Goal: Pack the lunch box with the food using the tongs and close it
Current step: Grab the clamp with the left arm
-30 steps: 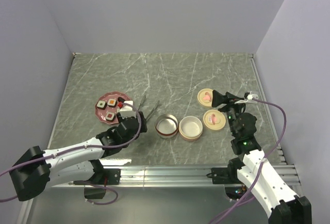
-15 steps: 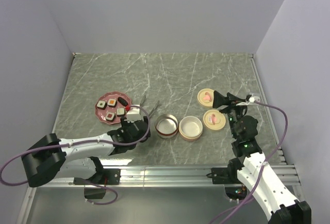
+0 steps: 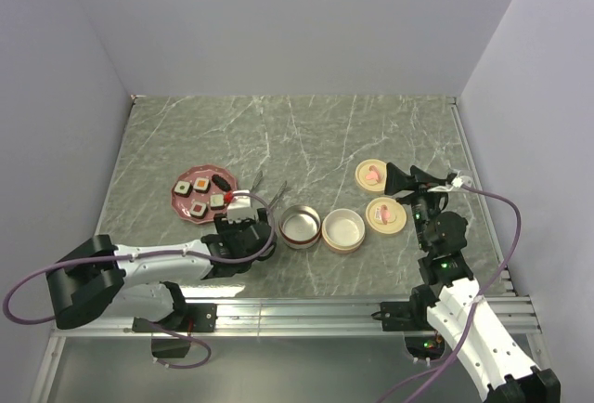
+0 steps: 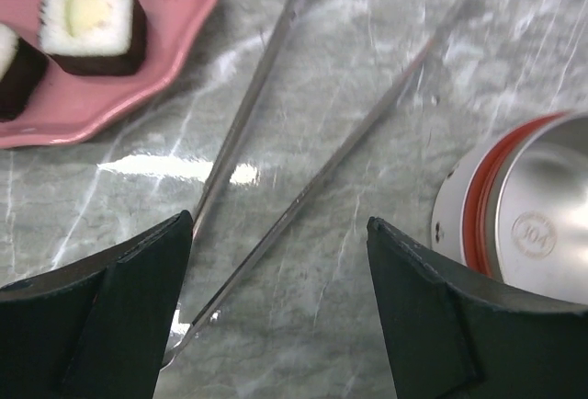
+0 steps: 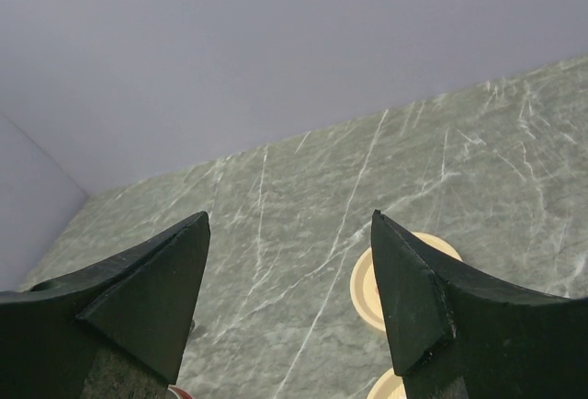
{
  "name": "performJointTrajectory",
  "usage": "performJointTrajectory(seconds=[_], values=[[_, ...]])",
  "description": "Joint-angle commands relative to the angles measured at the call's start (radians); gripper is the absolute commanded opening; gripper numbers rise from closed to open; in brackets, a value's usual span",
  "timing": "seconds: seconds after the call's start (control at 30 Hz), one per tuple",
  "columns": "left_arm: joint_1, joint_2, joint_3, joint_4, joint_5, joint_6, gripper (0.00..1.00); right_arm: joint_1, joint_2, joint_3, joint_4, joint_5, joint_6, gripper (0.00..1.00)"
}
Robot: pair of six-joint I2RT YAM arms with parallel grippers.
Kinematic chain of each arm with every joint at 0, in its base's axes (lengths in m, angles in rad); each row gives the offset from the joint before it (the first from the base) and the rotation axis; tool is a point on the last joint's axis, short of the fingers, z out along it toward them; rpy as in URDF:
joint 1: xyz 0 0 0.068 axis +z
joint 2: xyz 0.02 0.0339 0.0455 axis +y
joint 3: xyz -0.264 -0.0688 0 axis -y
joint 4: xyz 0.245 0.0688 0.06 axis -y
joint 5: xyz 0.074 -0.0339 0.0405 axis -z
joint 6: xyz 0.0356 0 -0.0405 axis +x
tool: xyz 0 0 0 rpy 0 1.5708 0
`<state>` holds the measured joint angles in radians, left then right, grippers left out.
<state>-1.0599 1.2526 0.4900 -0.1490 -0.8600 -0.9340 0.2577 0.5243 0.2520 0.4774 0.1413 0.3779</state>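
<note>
Tongs (image 4: 312, 188) lie flat on the table, arms apart, nothing between them, just right of the pink plate (image 4: 184, 40) holding the food (image 4: 92, 27). Left gripper (image 4: 280, 222) spread wide, straddling their near end. Right gripper (image 5: 289, 224) agape, far right.

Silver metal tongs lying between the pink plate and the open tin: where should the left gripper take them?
At a slant from above, just past the joined end, one finger outside each arm. The thin silver metal tongs lie flat in a narrow V opening away from the left gripper, which is above them with jaws open.
</note>
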Motion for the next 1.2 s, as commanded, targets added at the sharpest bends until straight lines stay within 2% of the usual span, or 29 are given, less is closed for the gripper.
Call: performJointTrajectory(seconds=[0.0, 0.23, 0.53, 0.9, 1.03, 1.17], values=[[-0.003, -0.044, -0.013, 0.006, -0.079, -0.061, 0.83, 0.003, -0.007, -0.007, 0.015, 0.007, 0.001, 0.78], [-0.003, 0.097, 0.042, -0.079, -0.085, -0.129, 0.85, 0.003, -0.032, -0.005, 0.001, 0.004, 0.004, 0.78], [-0.003, 0.166, 0.07, -0.07, -0.068, -0.117, 0.86, 0.005, -0.041, -0.007, 0.0, 0.003, 0.006, 0.78], [0.034, 0.286, 0.07, 0.112, 0.033, -0.022, 0.81, 0.003, -0.023, 0.0, 0.0, -0.006, 0.006, 0.78], [0.044, 0.271, 0.041, 0.218, 0.099, 0.021, 0.72, 0.005, -0.026, 0.0, -0.002, -0.002, 0.004, 0.78], [0.043, 0.278, 0.036, 0.262, 0.154, 0.047, 0.68, 0.005, -0.015, 0.003, 0.001, -0.002, 0.004, 0.78]])
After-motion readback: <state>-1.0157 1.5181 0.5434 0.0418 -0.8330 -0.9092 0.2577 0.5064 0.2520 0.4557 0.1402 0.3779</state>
